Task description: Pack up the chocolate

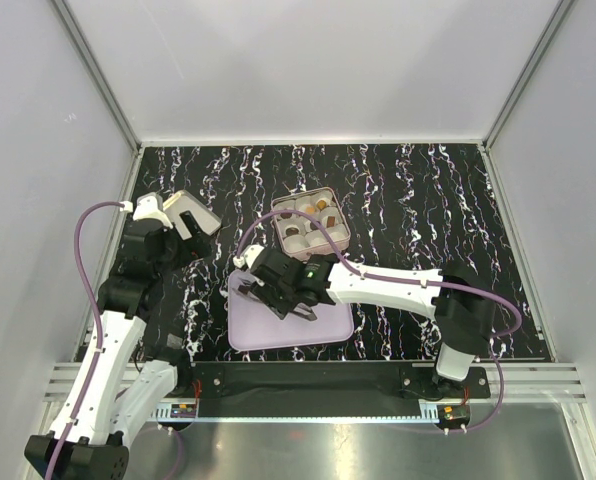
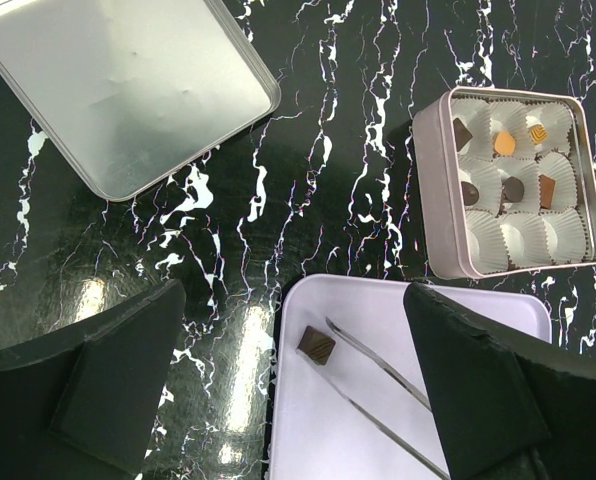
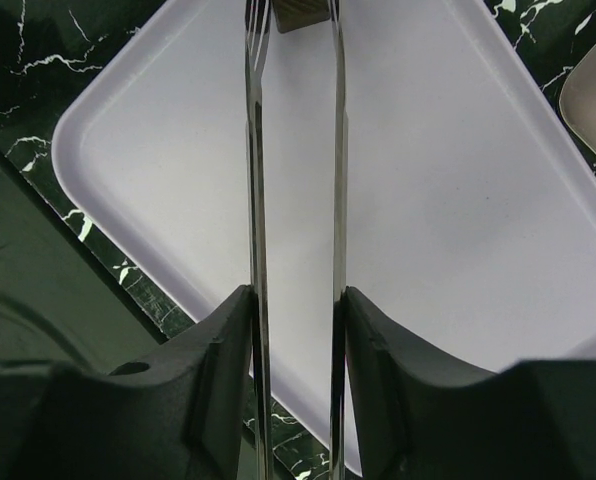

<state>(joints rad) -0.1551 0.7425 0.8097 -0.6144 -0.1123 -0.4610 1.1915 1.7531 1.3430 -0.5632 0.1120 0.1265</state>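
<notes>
One dark brown chocolate (image 2: 316,345) lies on the lavender tray (image 2: 378,300), near its left end. My right gripper (image 3: 296,340) is shut on metal tweezers (image 3: 255,200), whose two arms reach to either side of that chocolate (image 3: 298,14). The square tin (image 2: 423,190) holds white paper cups with several chocolates in them, dark ones (image 2: 513,188) and orange-tan ones (image 2: 504,144). My left gripper (image 2: 298,390) is open and empty, held high by the silver lid, left of the tray. In the top view the right gripper (image 1: 278,280) is over the tray (image 1: 323,335), and the chocolate shows just to its left.
The tin's silver lid (image 2: 128,90) lies upturned on the black marbled table to the left of the tin, also seen in the top view (image 1: 193,213). The tin (image 1: 312,220) sits just behind the tray. Grey walls enclose the table.
</notes>
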